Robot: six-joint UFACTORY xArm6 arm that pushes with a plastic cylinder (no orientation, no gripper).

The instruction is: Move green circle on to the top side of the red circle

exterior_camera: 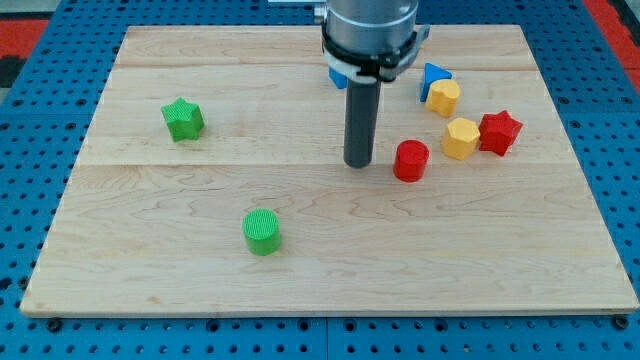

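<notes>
Just to the view's left of the red circle (410, 160) rests my tip (359, 163), close beside it with a sliver of table (150, 280) between; a bare rod, it has no jaws to stand apart or together. From the red circle, the green circle (262, 232) lies well off toward the view's lower left. A yellow block (461, 138) and red star (499, 132) sit near its upper right, another yellow block (443, 98) and a blue block (433, 76) above those. Far left sits a green star (183, 119).
</notes>
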